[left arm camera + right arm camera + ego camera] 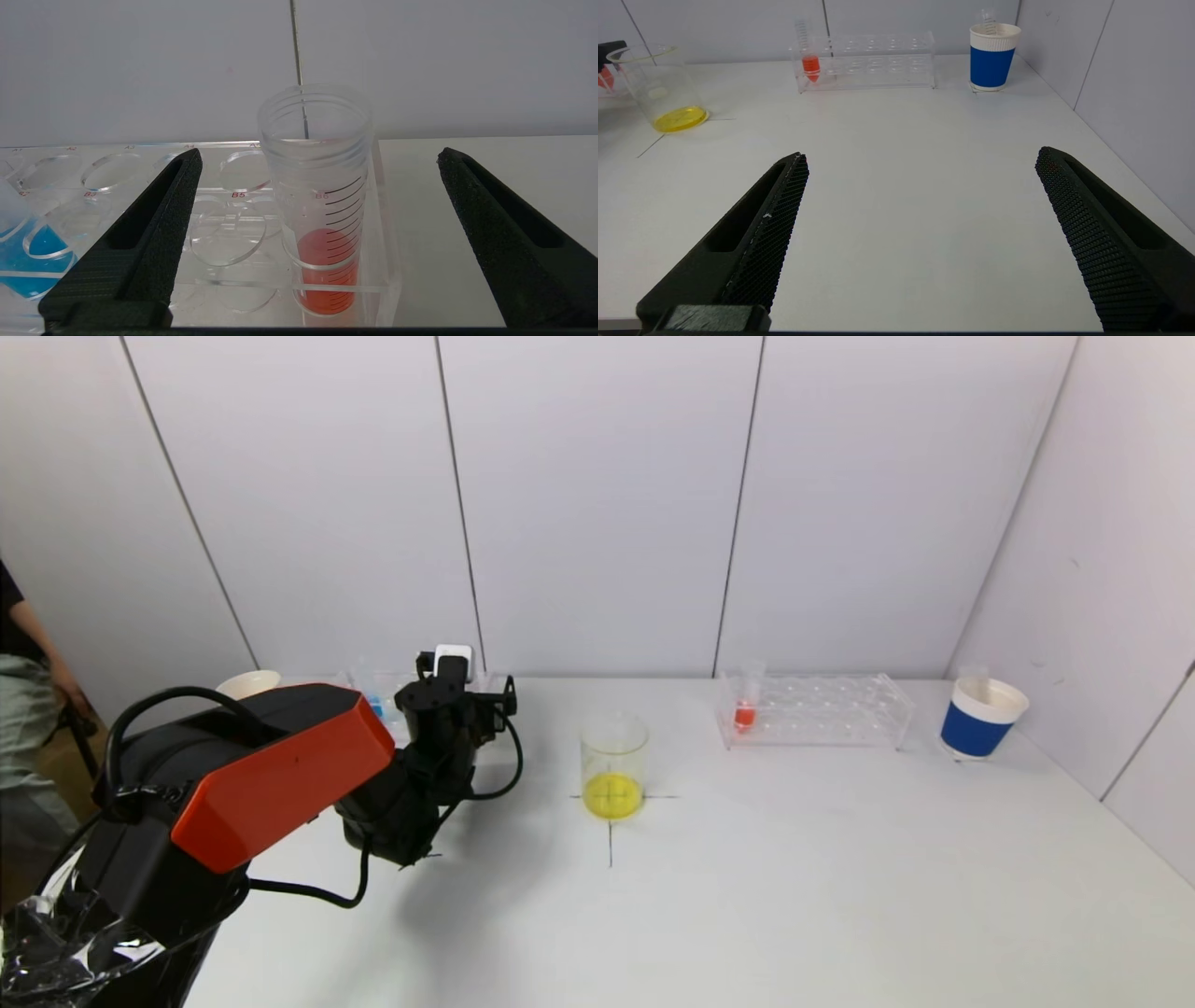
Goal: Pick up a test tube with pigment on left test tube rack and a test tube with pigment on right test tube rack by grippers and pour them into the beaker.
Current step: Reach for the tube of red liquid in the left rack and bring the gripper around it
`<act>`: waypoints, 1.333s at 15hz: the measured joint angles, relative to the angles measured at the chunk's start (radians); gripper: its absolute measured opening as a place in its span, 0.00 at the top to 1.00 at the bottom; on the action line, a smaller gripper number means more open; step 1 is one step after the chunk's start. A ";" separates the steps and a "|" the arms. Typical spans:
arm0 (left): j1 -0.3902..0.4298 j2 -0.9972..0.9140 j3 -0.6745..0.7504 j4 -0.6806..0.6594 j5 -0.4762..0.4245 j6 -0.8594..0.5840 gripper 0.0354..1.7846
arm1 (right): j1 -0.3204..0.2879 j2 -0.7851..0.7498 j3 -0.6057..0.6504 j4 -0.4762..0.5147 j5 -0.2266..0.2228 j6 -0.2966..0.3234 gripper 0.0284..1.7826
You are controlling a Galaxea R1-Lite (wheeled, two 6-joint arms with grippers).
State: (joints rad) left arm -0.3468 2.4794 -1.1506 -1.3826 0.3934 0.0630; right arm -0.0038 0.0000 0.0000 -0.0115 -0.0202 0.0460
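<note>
My left gripper (320, 154) is open at the left test tube rack (140, 161), a clear plastic stand at the table's back left. A test tube with red pigment (327, 261) stands upright in the rack's end hole, between and just beyond the fingers, touched by neither. Another tube holds blue pigment (32, 254) further along that rack. The beaker (613, 765), with yellow liquid at its bottom, stands mid-table. The right test tube rack (822, 711) holds a tube with red pigment (745, 712). My right gripper (920, 154) hovers open and empty over bare table, out of the head view.
A blue paper cup (980, 721) stands right of the right rack, with a tube (987, 19) sticking out of it. A white cup (247, 683) sits behind my left arm (280, 765). A person (23, 691) stands at the far left. White walls close the back and right.
</note>
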 joint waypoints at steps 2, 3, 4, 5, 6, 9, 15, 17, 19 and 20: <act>0.000 0.000 -0.002 0.000 0.006 -0.001 0.01 | 0.000 0.000 0.000 0.000 0.000 0.000 0.01; 0.000 0.000 -0.004 0.001 0.008 -0.001 0.01 | 0.000 0.000 0.000 0.000 0.000 0.000 0.01; 0.000 0.000 -0.005 0.001 0.011 -0.003 0.01 | 0.000 0.000 0.000 0.000 0.000 0.000 0.01; 0.000 0.000 -0.007 0.001 0.017 -0.003 0.01 | 0.000 0.000 0.000 0.000 0.000 0.000 0.01; 0.000 0.001 -0.013 0.006 0.029 -0.003 0.01 | 0.000 0.000 0.000 0.000 0.000 0.000 0.01; 0.000 0.004 -0.024 0.012 0.042 -0.005 0.01 | 0.000 0.000 0.000 0.000 0.000 0.000 0.01; -0.003 0.008 -0.026 0.012 0.041 -0.005 0.01 | 0.000 0.000 0.000 0.000 0.000 0.000 0.01; -0.005 0.011 -0.026 0.012 0.042 -0.005 0.01 | 0.000 0.000 0.000 0.000 0.000 0.000 0.01; -0.011 0.012 -0.026 0.012 0.044 -0.006 0.01 | 0.000 0.000 0.000 0.000 0.000 0.000 0.01; -0.013 0.012 -0.026 0.012 0.044 -0.006 0.01 | 0.000 0.000 0.000 0.000 0.000 0.000 0.01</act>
State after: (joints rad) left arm -0.3602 2.4915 -1.1766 -1.3706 0.4372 0.0566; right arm -0.0038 0.0000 0.0000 -0.0119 -0.0200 0.0460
